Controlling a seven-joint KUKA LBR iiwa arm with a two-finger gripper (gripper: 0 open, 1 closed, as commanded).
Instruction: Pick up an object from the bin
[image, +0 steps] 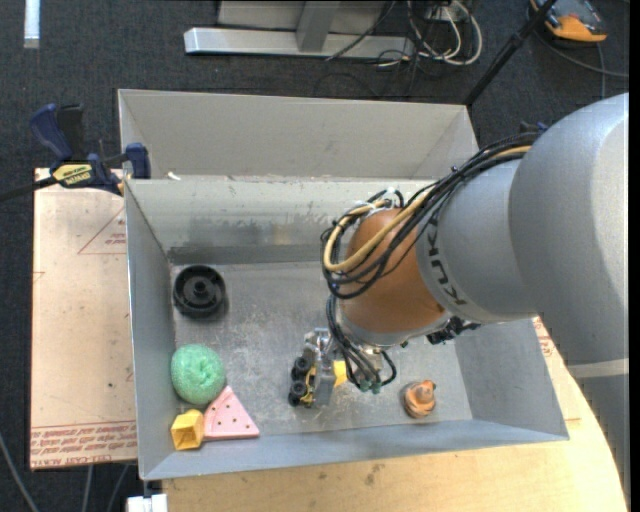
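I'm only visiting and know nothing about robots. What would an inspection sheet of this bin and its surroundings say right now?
Surface: grey metal bin, floor scuffed and scratched.
Job's things: small yellow and black thing at the front middle, right under the hand.
Clutter: black ring back left; green ball, pink triangle and yellow block front left; small orange piece front right.
Hand: hand low over the yellow and black thing; whether it grips cannot be told.
Cables: cables looped round the orange wrist cover; more lie on the floor behind the bin.
Surroundings: dark carpet; metal bar behind the bin.
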